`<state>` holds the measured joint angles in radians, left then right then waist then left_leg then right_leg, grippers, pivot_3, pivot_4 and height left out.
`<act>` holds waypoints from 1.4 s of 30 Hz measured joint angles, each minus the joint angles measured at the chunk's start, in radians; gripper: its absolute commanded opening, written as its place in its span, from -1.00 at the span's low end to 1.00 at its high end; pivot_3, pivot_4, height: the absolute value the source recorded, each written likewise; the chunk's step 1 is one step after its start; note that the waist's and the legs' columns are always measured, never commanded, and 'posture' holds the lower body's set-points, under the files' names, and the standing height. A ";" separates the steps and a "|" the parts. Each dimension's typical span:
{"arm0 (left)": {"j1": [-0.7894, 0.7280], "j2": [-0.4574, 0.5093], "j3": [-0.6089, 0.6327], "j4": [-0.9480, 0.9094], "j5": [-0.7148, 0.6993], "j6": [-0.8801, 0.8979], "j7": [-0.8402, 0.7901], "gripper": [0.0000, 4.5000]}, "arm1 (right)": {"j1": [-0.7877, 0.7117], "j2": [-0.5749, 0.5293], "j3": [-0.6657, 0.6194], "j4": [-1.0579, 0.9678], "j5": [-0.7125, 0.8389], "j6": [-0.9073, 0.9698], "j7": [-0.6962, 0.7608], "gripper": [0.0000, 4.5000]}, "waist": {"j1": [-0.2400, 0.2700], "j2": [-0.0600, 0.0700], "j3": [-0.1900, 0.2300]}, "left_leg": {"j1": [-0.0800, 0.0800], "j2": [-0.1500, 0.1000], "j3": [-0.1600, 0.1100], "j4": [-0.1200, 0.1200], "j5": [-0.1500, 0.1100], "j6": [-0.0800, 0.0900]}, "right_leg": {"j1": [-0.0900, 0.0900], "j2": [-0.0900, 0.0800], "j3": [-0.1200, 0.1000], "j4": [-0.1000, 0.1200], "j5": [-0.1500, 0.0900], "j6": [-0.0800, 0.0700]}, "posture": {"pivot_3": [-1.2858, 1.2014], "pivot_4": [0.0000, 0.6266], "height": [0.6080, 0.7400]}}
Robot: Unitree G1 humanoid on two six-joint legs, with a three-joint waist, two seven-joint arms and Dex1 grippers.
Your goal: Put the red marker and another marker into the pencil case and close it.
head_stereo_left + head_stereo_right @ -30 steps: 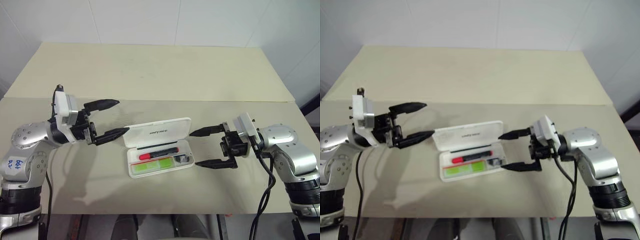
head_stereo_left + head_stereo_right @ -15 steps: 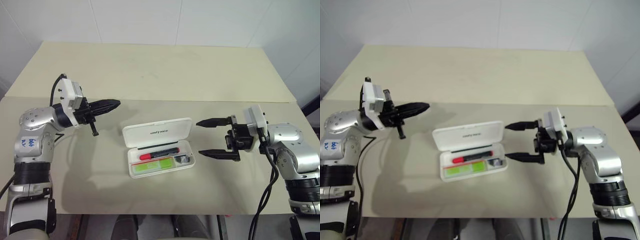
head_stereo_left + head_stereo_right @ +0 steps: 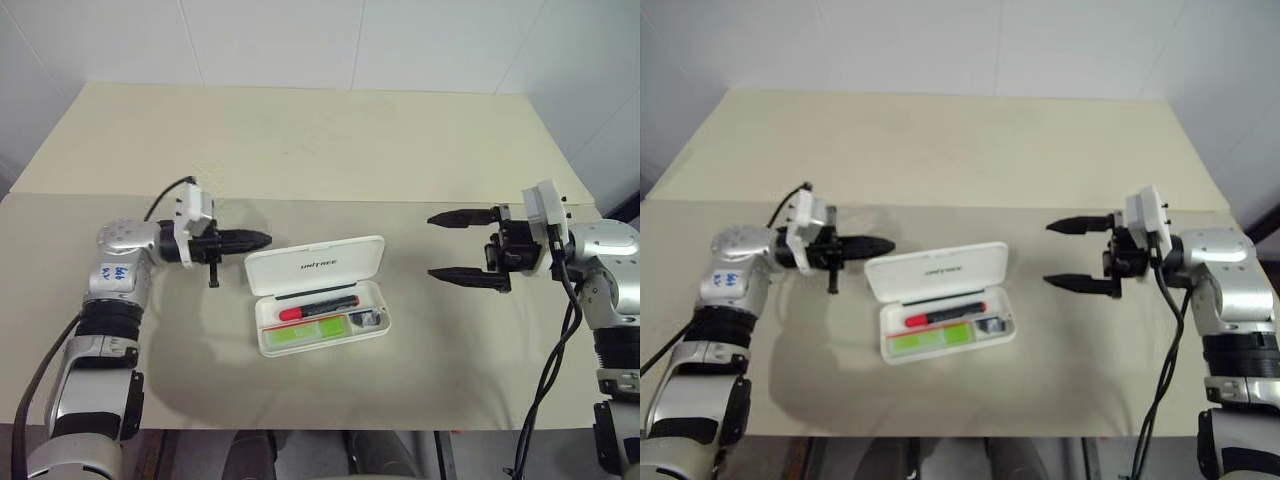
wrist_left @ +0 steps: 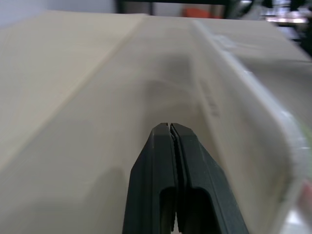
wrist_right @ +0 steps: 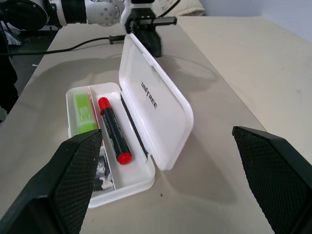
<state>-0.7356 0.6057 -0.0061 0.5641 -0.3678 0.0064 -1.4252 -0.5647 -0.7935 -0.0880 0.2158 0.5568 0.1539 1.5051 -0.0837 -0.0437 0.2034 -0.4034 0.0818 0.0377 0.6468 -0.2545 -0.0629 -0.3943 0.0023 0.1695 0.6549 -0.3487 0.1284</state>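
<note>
Though perhaps touching, claw (image 3: 262, 239) beside lid (image 3: 316, 264).

Looks like a robot test lab: bare beige table (image 3: 300, 140) pushed against plain white panelled walls (image 3: 280, 40), cabling on the arms, nothing domestic around.

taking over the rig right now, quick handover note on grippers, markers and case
Left gripper: shut, holding nothing, tips beside the far left corner of the lid.
Right gripper: open, empty, off to the right of the pencil case.
Red marker and green marker: both lying inside the case.
Done: both markers are in.
Left: swing the lid down and close the case; the left gripper looks placed to push it.
</note>
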 measured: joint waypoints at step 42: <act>0.031 0.026 -0.355 -0.275 0.182 -0.339 -0.074 -0.99 | 0.153 -0.049 -0.067 -0.153 0.080 0.066 0.006 1.00 | 0.001 0.002 0.000 | 0.004 -0.001 0.000 0.003 0.001 0.002 | 0.005 -0.001 0.003 0.001 0.001 0.001 | 0.03 -0.52 1.00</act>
<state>-0.7045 0.6315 -0.3609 0.2887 -0.1856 -0.3328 -1.4994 -0.4122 -0.8421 -0.1552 0.0632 0.6366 0.2201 1.5115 -0.0828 -0.0413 0.2030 -0.3992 0.0809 0.0382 0.6494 -0.2534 -0.0607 -0.3892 0.0015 0.1726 0.6557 -0.3478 0.1296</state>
